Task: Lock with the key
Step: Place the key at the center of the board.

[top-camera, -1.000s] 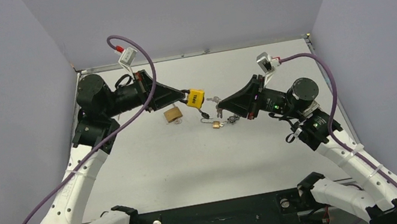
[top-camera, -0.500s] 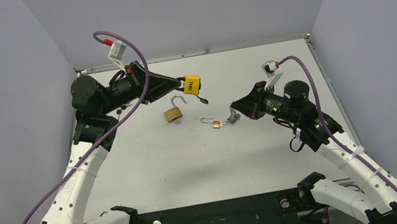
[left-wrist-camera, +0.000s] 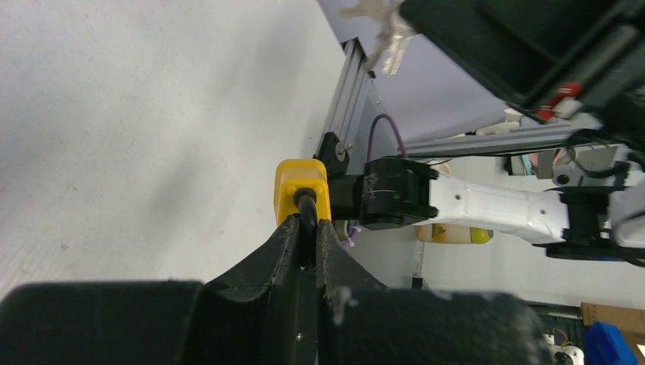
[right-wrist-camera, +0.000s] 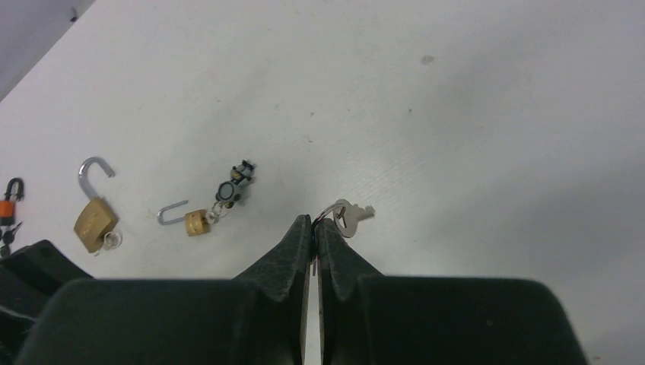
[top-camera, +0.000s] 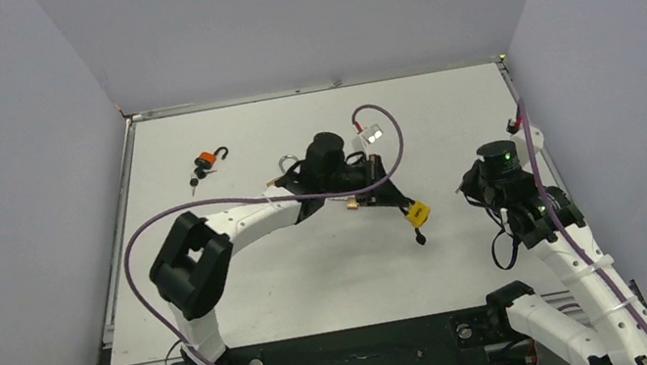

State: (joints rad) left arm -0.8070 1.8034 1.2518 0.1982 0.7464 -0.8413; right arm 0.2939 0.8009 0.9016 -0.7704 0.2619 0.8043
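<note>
Left hand [left-wrist-camera: 306, 228]: closed narrow on the black shackle [left-wrist-camera: 305, 204] of the yellow padlock [left-wrist-camera: 302, 186], with the jaws pressed almost together around it.

Yellow padlock: carried just beyond the left fingertips, over the right-of-centre part of the counter [top-camera: 249, 294]. In the top view a small black piece is seen hanging under its body.

Right hand [right-wrist-camera: 313, 226]: shut, with the ring of a silver key [right-wrist-camera: 348, 213] pinched at the very tips.

Silver key: seen sticking out to one side of the right fingertips, above bare counter. It is kept apart from the yellow padlock and is not seated in it.

Arms: the left arm is stretched across the middle toward the right side, while the right arm is drawn in near the right edge.

Brass padlock [right-wrist-camera: 95, 218]: laid on the counter with its shackle swung open.

Small brass padlock [right-wrist-camera: 196, 222]: laid near the brass one, shackle open, with a key bunch [right-wrist-camera: 234, 186] just beside it.

Orange padlock [top-camera: 208, 159]: laid toward the far left of the counter, well apart from both hands.
</note>
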